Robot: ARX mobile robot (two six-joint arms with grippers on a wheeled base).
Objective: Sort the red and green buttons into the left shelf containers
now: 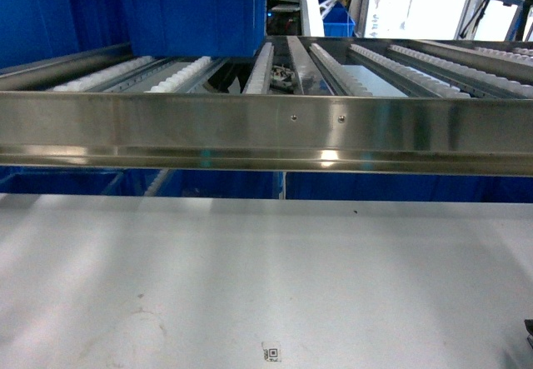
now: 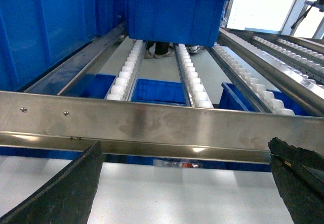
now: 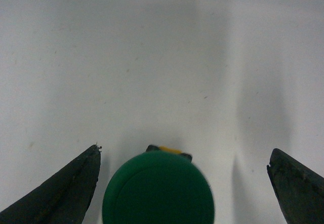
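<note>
Right gripper (image 3: 185, 183) open, straddling green button (image 3: 158, 188), cap up on white table (image 3: 162, 57).
Fingers wide, likely lined up to pinch it. Left gripper (image 2: 185, 183) open, empty, aimed at shelf (image 2: 152, 125) rail; blue container (image 2: 174, 14) sits beyond on rollers.

a green-capped button (image 3: 158, 188) on white tabletop (image 3: 162, 57), deep blue containers (image 1: 191, 15) over the silver steel shelf (image 1: 266, 132).

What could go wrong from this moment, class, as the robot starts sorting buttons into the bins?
1. The green button sits off-centre between the open right pincer fingers, nearer one finger; closing might tip it or knock it away.
2. The steel rail crosses in front of the blue bin; an arm carrying the button up could strike it.
</note>
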